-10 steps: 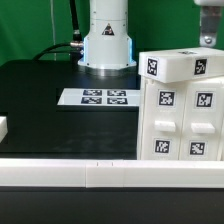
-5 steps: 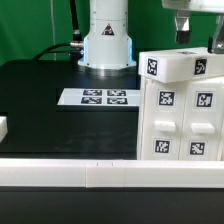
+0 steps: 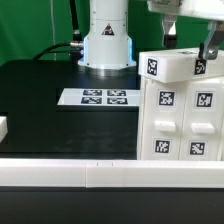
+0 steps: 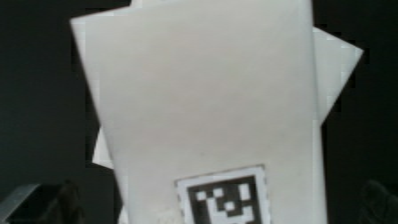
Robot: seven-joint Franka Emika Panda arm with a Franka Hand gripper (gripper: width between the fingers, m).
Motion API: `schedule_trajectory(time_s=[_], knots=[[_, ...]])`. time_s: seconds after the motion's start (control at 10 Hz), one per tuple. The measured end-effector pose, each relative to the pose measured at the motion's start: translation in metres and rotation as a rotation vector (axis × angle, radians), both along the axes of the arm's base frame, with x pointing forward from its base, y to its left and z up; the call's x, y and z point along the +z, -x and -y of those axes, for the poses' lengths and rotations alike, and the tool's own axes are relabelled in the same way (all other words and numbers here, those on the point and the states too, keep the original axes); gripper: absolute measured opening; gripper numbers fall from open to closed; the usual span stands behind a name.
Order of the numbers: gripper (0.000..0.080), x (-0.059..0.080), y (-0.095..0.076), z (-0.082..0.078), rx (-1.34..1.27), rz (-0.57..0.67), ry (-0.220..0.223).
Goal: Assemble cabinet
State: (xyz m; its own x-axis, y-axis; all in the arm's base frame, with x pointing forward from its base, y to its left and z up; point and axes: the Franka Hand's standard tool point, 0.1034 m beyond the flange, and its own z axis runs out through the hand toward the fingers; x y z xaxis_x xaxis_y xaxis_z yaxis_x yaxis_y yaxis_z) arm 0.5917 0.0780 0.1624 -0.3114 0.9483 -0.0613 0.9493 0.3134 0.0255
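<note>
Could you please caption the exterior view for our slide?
Gripper descends over the white tagged cabinet; marker board lies behind.

The arm's white base [image 3: 107,40] stands at the table's far edge. The gripper [image 3: 190,38] hangs near the far corner on the exterior view's right, fingers pointing down and spread apart, both dark fingers [image 3: 210,45] visible.

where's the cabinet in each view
Exterior view: the cabinet stands at the exterior view's right, on the black table, under the claw.
Wrist view: the cabinet fills most of the picture, seen from above.
Shared landmark: a square marker tag on the cabinet's top.
</note>
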Motion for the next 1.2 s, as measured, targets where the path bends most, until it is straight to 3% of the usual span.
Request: schedule_trajectory(time_s=[0.3, 0.4, 0.5, 0.7, 1.2], knots=[[0.0754, -0.0035, 0.0010, 0.0009, -0.036, -0.005, 0.000], [0.0580, -0.0034, 0.0010, 0.0027, -0.043, -0.007, 0.000], [0.0560, -0.0036, 0.0010, 0.0029, -0.078, -0.005, -0.001], [0.0560, -0.0036, 0.0010, 0.0033, -0.161, -0.001, -0.003], [0.0560, -0.0039, -0.0006, -0.0003, -0.840, 0.049, -0.042]])
